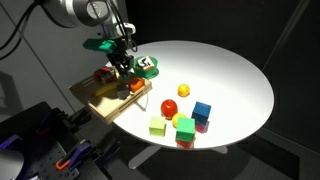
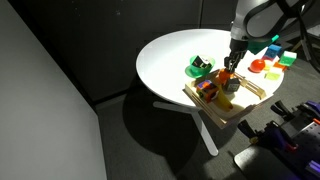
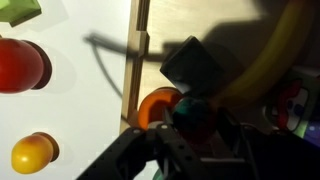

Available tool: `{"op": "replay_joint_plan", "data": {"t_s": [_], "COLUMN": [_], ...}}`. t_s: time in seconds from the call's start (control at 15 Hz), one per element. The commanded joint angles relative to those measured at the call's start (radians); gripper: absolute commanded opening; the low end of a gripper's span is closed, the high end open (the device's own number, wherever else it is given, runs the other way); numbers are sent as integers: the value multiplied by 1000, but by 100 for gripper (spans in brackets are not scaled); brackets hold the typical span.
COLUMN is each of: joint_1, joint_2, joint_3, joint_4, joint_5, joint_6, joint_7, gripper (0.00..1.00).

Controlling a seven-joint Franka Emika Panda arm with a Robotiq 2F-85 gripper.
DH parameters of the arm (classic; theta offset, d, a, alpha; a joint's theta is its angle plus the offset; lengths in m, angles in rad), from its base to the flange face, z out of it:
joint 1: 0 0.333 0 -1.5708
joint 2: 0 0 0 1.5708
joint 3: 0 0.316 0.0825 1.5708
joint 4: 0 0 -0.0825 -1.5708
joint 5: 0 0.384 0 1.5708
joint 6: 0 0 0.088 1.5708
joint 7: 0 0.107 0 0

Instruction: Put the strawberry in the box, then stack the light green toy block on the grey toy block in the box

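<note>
My gripper (image 3: 190, 125) is shut on the strawberry (image 3: 188, 112), a small dark red fruit with a green top. It hangs low over the box (image 1: 100, 102), also seen in an exterior view (image 2: 240, 108). The grey toy block (image 3: 195, 65) sits in the box just beyond the strawberry, in shadow. The light green toy block (image 1: 158, 126) stands on the white table outside the box, next to a deeper green cube (image 1: 185, 128). In both exterior views the gripper (image 1: 122, 68) (image 2: 229, 72) points down into the box.
The box also holds an orange round piece (image 3: 153, 105), a yellow curved toy (image 3: 262, 55) and a red multicoloured block (image 1: 103, 75). A green-and-white dish (image 1: 148, 66) is beside the box. A red ball (image 1: 169, 107), yellow ball (image 1: 183, 90) and blue cube (image 1: 202, 111) lie on the table.
</note>
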Motion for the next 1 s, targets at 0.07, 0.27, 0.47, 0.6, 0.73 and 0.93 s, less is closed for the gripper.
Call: {"op": "replay_joint_plan", "data": {"t_s": [0.07, 0.27, 0.47, 0.6, 0.73, 0.93], "joint_1": [2, 5, 0, -9, -15, -25], "joint_2": [10, 20, 25, 20, 13, 3], "joint_3": [14, 7, 3, -2, -21, -57], "joint_4": [2, 1, -1, -5, -6, -8], "joint_5": [5, -15, -8, 6, 10, 10], "joint_6": [31, 50, 62, 61, 49, 36], "joint_7": [-10, 0, -6, -9, 25, 81], "gripper": [23, 73, 92, 100, 100, 100]}}
